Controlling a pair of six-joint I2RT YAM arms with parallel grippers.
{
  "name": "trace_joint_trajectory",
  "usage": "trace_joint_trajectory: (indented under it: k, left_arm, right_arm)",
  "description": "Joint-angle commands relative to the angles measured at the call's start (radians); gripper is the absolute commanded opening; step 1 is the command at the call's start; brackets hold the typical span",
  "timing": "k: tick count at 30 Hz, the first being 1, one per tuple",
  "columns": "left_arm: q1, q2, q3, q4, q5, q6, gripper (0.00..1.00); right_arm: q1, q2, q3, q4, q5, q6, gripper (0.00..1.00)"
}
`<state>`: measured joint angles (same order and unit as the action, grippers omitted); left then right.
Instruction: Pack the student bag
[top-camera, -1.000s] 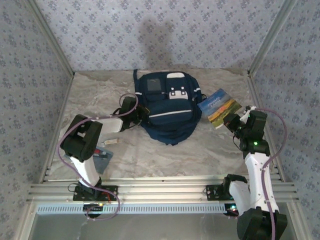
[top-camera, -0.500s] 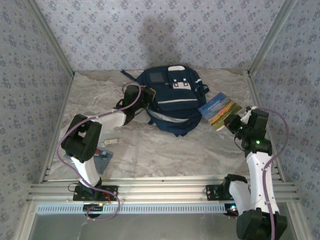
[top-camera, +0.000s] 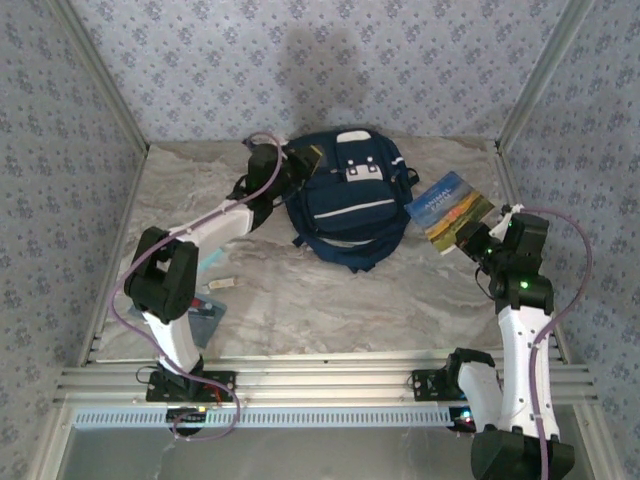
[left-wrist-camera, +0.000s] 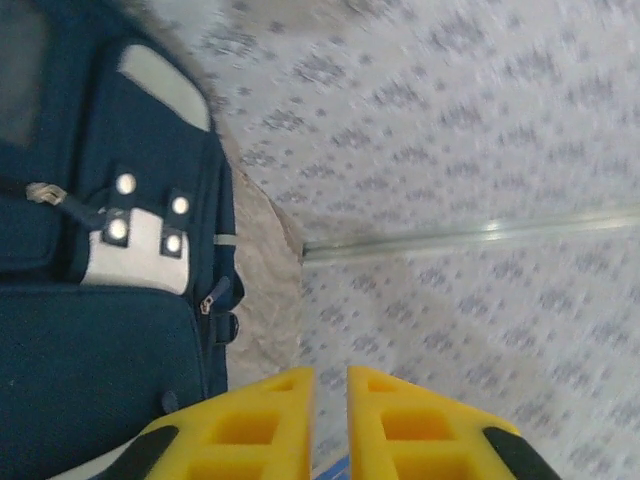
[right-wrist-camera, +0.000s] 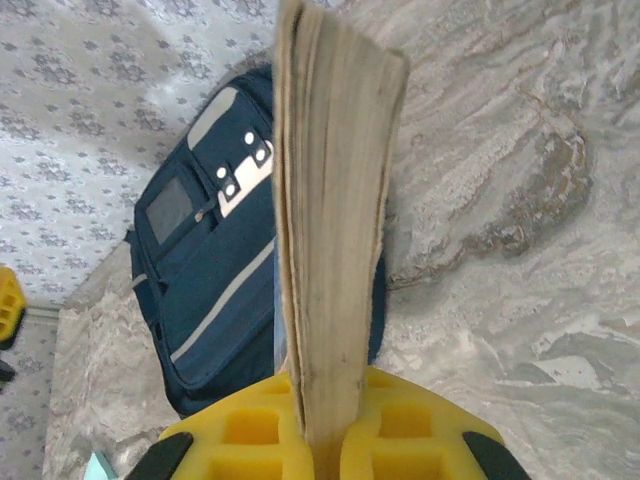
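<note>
The student bag (top-camera: 345, 205) is navy blue with white stripes and lies at the back middle of the table, grey panel toward the rear left. My left gripper (top-camera: 303, 160) hovers at the bag's rear left corner. In the left wrist view its yellow fingers (left-wrist-camera: 270, 420) stand a narrow gap apart with nothing between them, and the student bag (left-wrist-camera: 90, 330) is to their left. My right gripper (top-camera: 470, 238) is shut on a small colourful book (top-camera: 450, 205), held edge-on just right of the bag. In the right wrist view the book (right-wrist-camera: 330, 220) rises from the jaws, with the student bag (right-wrist-camera: 200, 270) behind it.
A teal card-like item (top-camera: 205, 312) and a small white object (top-camera: 222, 284) lie near the left arm's base. Papered walls close in the table on three sides. Metal rails (top-camera: 320, 375) run along the near edge.
The bag has slid toward the back wall along with my left gripper, whose jaws have now parted a little. My right gripper has drifted slightly right, still holding the book.
</note>
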<state>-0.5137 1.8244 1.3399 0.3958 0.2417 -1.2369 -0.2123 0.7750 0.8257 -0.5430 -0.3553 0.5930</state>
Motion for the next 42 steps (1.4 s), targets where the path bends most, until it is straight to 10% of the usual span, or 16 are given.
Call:
trace_joint_trajectory:
  k: [1,16,42]
  left_arm:
    - [-0.038,0.027,0.102,-0.263,0.152,0.325,0.3]
    - [-0.247,0.211,0.5,-1.09,0.138,1.27,0.67]
    - [-0.345,0.459,0.718,-1.089,-0.193,1.471,0.67]
  right_arm:
    - [-0.013,-0.009,-0.008,0.047,0.001,-0.009,0.0]
    - [-0.063,-0.011,-0.069,0.071,-0.04,0.002,0.0]
    - [-0.156,-0.048,-0.109,0.066,-0.133,0.005,0.0]
